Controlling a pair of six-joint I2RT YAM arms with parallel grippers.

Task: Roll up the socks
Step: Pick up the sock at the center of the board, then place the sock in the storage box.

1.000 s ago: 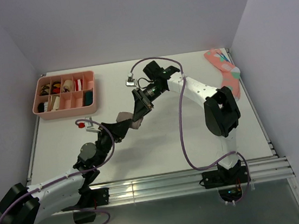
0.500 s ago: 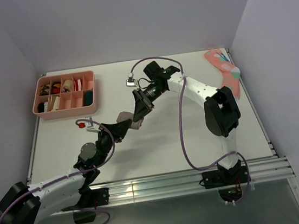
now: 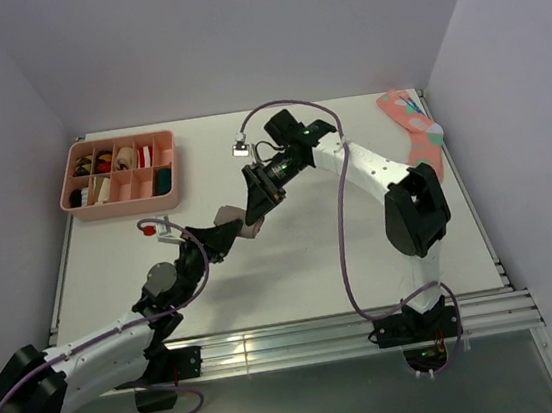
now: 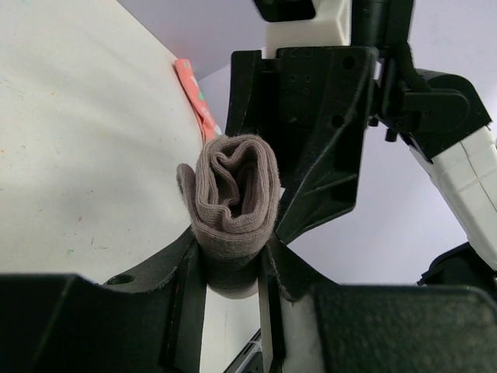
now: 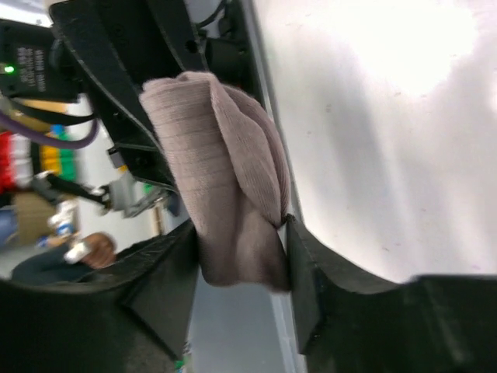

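Note:
One taupe-brown sock [image 3: 232, 219] is rolled into a tight bundle and hangs above the middle of the table between both grippers. My left gripper [image 3: 225, 232] comes from below left and is shut on the roll [image 4: 237, 194]; its fingers [image 4: 190, 287] press both sides of the roll's lower end. My right gripper [image 3: 254, 209] reaches in from the upper right. The sock [image 5: 225, 179] sits between its parted fingers [image 5: 311, 287] and only brushes them, so this gripper stands open. No second task sock shows apart from this roll.
A coral-pink spotted sock [image 3: 418, 129] lies at the table's far right corner. A pink compartment tray [image 3: 125, 209] with small items stands at the back left. A red-tipped cable clip [image 3: 148, 229] sits near the left arm. The table's front rail runs along the bottom.
The right arm's elbow and cable have shifted slightly to the right. The sock roll stays in the same spot between both grippers.

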